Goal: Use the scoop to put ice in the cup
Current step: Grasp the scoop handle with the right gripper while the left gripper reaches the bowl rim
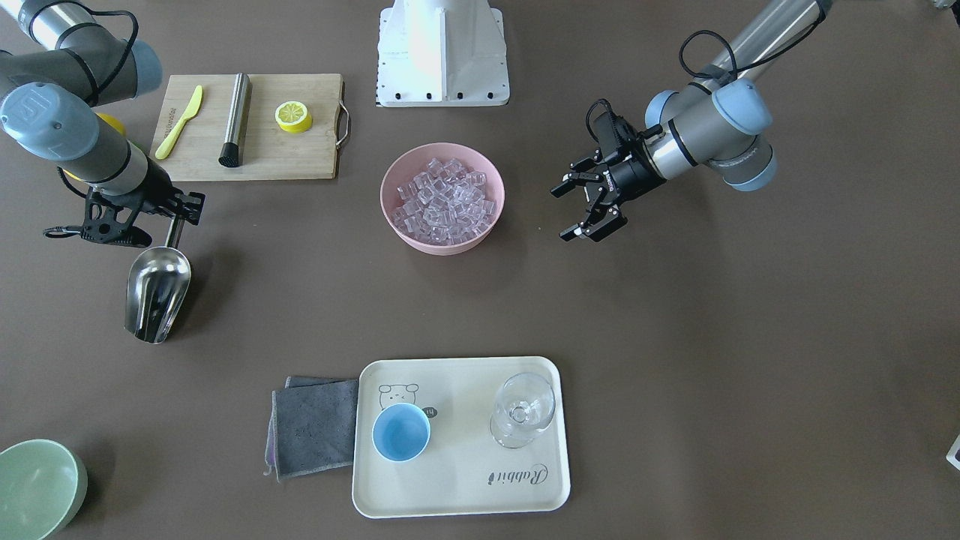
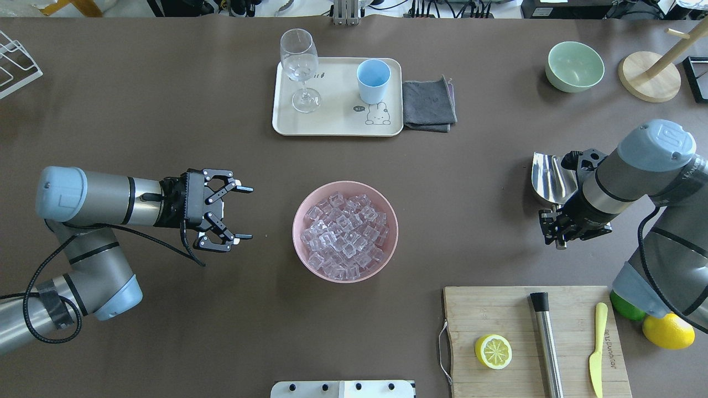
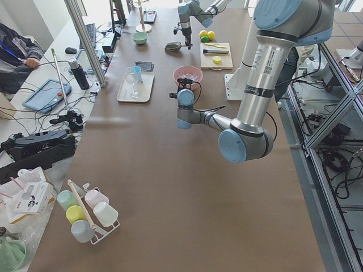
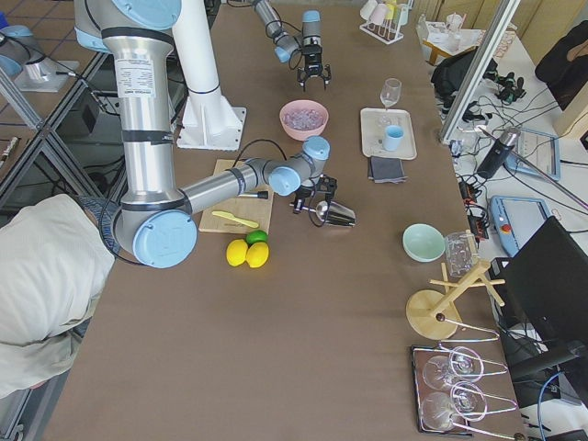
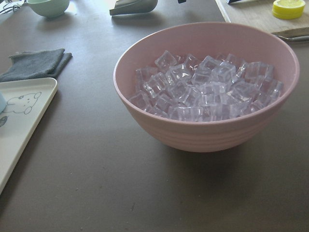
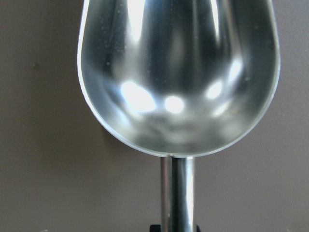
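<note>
Jaws: L gripper point(image 2: 249, 213) wide apart, near pink bowl point(image 2: 301, 243) holding ice point(image 2: 344, 236). R gripper point(image 2: 560, 229) clamps scoop point(image 1: 157, 289) by handle. I see cup point(image 2: 373, 80) upright on cream tray point(image 2: 332, 124), matte brown table point(image 2: 166, 110); cable-cluttered side bench point(image 3: 57, 122) alongside.

One high camera looked down from behind the robot point(image 1: 442, 52), another faced it. Two watched from the ends of the brown surface point(image 3: 170, 198). Both high views showed the round pink bowl point(image 1: 450, 247).
</note>
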